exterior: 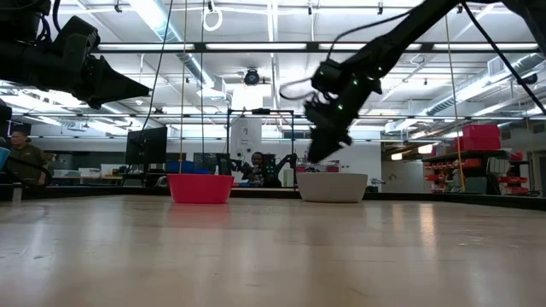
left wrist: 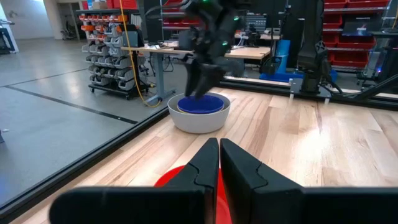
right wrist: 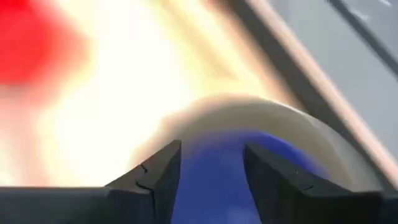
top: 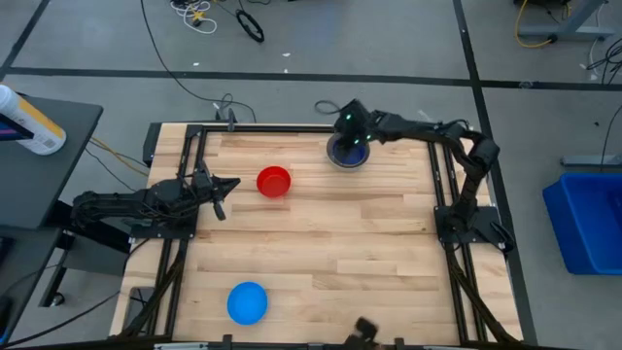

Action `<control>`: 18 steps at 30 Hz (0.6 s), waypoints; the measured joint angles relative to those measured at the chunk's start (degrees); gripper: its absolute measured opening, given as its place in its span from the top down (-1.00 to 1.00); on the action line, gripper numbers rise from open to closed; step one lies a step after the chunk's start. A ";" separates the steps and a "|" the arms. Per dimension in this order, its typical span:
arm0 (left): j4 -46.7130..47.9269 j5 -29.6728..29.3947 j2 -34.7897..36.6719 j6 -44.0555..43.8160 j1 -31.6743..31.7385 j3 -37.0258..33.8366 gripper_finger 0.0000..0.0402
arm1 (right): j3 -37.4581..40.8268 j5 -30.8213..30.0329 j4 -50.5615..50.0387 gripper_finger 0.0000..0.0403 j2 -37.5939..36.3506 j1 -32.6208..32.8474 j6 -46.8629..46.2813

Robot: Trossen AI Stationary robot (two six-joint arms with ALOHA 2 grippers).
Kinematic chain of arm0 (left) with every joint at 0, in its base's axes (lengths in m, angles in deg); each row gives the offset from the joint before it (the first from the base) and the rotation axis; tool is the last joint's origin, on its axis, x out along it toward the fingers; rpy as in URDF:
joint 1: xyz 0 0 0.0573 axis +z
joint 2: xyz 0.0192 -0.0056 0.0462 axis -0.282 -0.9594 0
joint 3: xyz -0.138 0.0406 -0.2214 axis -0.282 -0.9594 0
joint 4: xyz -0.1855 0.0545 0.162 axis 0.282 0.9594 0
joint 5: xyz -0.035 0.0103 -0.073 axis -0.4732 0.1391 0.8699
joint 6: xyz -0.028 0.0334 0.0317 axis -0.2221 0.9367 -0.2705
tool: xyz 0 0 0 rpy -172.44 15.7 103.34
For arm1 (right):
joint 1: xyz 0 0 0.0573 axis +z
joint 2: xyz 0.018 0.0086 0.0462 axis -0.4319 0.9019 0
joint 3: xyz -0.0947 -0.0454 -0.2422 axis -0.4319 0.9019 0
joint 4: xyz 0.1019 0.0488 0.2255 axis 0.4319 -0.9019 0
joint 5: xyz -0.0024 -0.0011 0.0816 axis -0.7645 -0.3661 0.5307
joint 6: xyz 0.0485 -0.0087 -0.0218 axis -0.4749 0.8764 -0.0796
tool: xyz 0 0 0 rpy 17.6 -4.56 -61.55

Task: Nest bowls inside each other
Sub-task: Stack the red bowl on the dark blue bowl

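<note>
A dark blue bowl [left wrist: 200, 104] sits nested inside a grey bowl [left wrist: 198, 119] at the table's far edge, right of centre [top: 348, 154]. My right gripper [right wrist: 212, 148] hangs open just above the blue bowl's left rim, pointing steeply down; I see no touch. A red bowl [top: 274, 182] stands upright on the table, left of the nested pair. My left gripper [top: 220, 191] is shut and level at the table's left, just short of the red bowl [left wrist: 171, 179]. A light blue bowl [top: 247, 302] lies near the table's near edge.
Dark frame rails [top: 199, 156] run along the table's left and right sides. A dark side stand with a white bottle [top: 29, 122] is off the left edge, and a blue bin [top: 588, 219] stands on the floor at the right. Bare wood [top: 360, 243] fills the table's middle.
</note>
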 joint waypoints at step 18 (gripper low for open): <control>-1.12 0.00 0.00 -0.51 0.01 0.00 0.89 | -13.67 15.27 5.59 0.06 11.41 15.38 -14.31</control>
